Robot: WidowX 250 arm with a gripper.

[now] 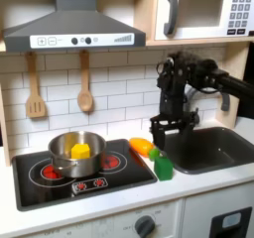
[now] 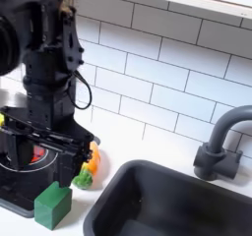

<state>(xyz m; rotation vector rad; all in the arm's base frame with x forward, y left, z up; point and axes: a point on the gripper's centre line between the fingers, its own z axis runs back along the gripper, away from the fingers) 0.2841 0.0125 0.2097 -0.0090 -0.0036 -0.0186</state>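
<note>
My black gripper (image 1: 160, 135) hangs fingers-down over the counter between the stove and the sink. In the second exterior view the gripper (image 2: 44, 163) stands open, its fingers wide apart on the rail, and I see nothing held between them. An orange-yellow toy vegetable (image 1: 142, 146) lies just beside it, touching or almost touching one finger (image 2: 81, 161). That vegetable (image 2: 93, 162) has a small green leafy end (image 2: 82, 180). A green block (image 1: 163, 167) stands on the counter just in front of the gripper, toward the counter's front edge (image 2: 52, 205).
A silver pot (image 1: 77, 153) with a yellow item inside sits on the black stove (image 1: 45, 178). The dark sink (image 1: 210, 149) with its grey faucet (image 2: 220, 142) lies at the first exterior view's right. A wooden spatula (image 1: 35, 91) and spoon (image 1: 85, 87) hang on the tiled wall.
</note>
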